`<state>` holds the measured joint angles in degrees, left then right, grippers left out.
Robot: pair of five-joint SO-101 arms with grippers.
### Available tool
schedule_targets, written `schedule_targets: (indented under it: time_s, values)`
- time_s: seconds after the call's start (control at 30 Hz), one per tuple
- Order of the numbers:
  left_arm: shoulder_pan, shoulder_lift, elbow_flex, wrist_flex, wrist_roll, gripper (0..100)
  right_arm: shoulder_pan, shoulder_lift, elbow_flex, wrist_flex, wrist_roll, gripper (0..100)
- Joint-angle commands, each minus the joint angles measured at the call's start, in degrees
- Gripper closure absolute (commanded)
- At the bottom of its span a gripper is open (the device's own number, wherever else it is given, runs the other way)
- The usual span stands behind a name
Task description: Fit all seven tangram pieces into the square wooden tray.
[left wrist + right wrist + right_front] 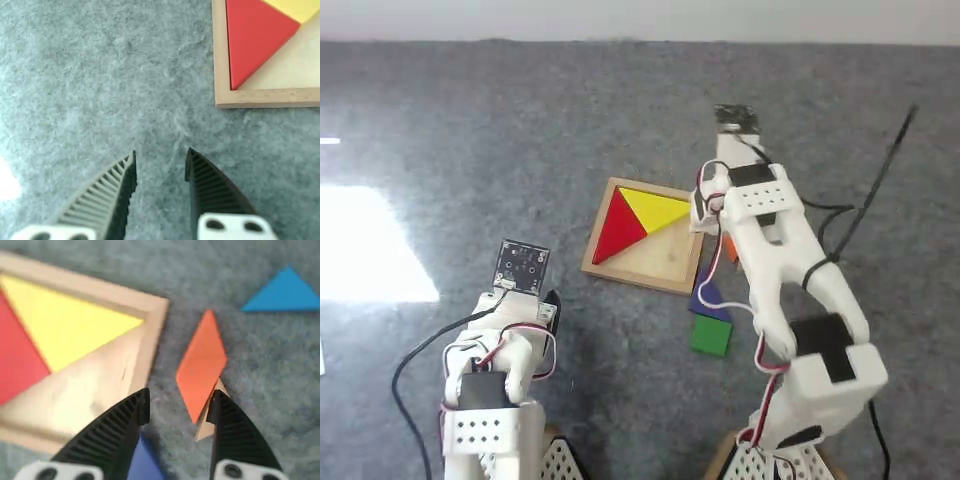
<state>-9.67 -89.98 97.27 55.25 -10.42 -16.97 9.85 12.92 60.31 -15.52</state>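
Tray [660, 256] is holding red triangle [615, 230] and yellow triangle [655, 207], its 5 o'clock half lying bare; left hand [160, 165] and right hand [177, 407] are sitting spread.

Right gripper [181, 399] is hanging open beside the wooden tray [150, 335], orange parallelogram [200, 362] tip sitting between its fingers (dark-blue piece [146, 462] peeking under one). Yellow triangle [70, 325] and red triangle [17, 355] are lying in the tray; light-blue triangle [285, 290] is sitting well apart.

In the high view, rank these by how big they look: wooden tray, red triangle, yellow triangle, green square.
1. wooden tray, largest.
2. red triangle and yellow triangle: they look alike, so not ranked.
3. green square, smallest.
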Motion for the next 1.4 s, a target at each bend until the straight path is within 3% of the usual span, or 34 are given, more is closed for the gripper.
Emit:
schedule_targets:
  time_s: [0.0,0.43,0.87,1.0,1.17,1.37]
  values:
    - [-0.4,-0.9,-0.5,0.0,-0.7,85,1.5,2.2,-4.1,-1.2,-10.5,79.0]
    - [-0.4,-0.9,-0.5,0.0,-0.7,85,1.8,8.3,-4.4,-7.1,-9.1,79.0]
    - [-0.4,-0.9,-0.5,0.0,-0.7,85,7.9,8.8,-5.3,-8.2,-8.8,79.0]
    - [-0.4,-0.9,-0.5,0.0,-0.7,85,8.5,8.7,-7.4,-3.4,-0.5,78.6]
    - [-0.4,-0.9,-0.5,0.0,-0.7,85,8.0,8.7,-11.0,2.0,17.1,78.6]
    - [-0.4,-0.9,-0.5,0.0,-0.7,85,8.0,8.5,-8.5,-2.7,12.7,78.9]
